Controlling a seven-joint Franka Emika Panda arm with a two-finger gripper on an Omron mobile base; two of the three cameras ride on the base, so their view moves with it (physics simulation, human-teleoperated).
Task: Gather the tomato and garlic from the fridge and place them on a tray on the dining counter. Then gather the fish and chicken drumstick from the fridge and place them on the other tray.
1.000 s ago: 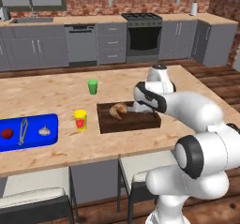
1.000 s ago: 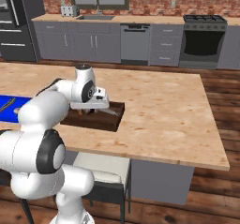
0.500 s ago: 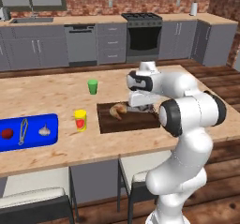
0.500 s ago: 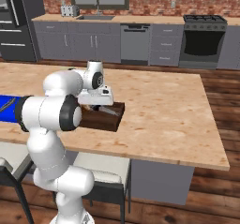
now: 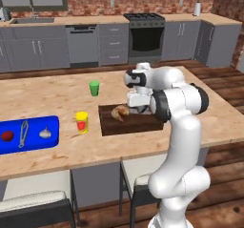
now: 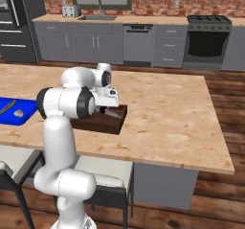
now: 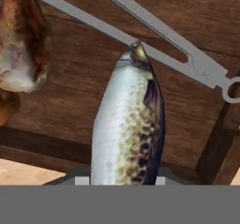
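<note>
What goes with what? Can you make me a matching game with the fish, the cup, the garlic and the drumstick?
Things:
1. fish
2. cup
3. garlic
4. drumstick

Places or colours:
A. lying on the blue tray
B. green, standing on the counter
C. held in the gripper over the brown tray
D. lying on the brown tray

Pairs: 1-C, 2-B, 3-A, 4-D

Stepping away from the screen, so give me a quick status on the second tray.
Pincer shut on speckled silver fish, above dark wooden tray. Browned chicken drumstick already in it. Metal tongs lie under the fish.
</note>
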